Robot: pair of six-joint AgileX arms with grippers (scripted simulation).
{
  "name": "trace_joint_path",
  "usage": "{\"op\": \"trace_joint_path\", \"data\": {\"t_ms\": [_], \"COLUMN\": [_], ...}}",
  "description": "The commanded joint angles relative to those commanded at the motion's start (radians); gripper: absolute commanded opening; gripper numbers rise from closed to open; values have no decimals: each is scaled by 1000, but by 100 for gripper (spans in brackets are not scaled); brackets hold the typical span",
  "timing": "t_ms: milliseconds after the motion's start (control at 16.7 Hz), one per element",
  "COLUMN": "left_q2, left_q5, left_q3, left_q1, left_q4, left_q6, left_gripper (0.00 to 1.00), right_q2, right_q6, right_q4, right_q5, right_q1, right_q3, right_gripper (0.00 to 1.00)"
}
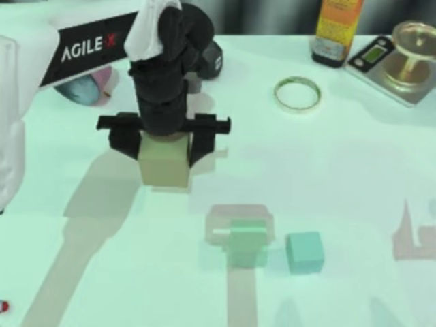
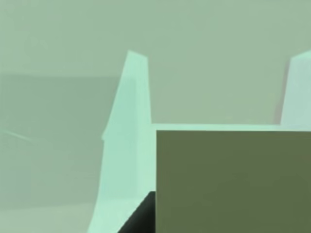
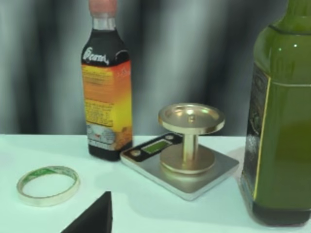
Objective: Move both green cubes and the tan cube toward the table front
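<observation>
Left gripper (image 1: 163,143) straddles your tan cube (image 1: 164,162), fingers clamped on it; bare table (image 1: 102,272) frontward; mint cube (image 1: 248,243), teal cube (image 1: 304,251) close together.

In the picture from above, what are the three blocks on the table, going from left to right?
Tan cube, held between the left gripper's fingers → mint green cube → teal cube.
</observation>
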State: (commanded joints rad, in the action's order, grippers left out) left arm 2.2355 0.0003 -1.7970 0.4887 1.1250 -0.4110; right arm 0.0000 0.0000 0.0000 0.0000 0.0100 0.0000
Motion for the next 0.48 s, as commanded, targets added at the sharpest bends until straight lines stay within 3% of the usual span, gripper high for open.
{"op": "trace_joint_path", "data": {"t_ms": [240,480], "left_q2": [-36,-175], "left_q5": [-2,-5], "left_q3": [42,231], "left_q1": [18,67], "left_q4": [-13,-46], "left_q6": [-23,-114], "left_gripper": [0,0], "right_q2": [0,0], "right_q6": [0,0], "right_q4": [0,0], "right_q5": [0,0], "right_q1": [0,0], "right_q3": [0,0], "right_gripper": [100,100]}}
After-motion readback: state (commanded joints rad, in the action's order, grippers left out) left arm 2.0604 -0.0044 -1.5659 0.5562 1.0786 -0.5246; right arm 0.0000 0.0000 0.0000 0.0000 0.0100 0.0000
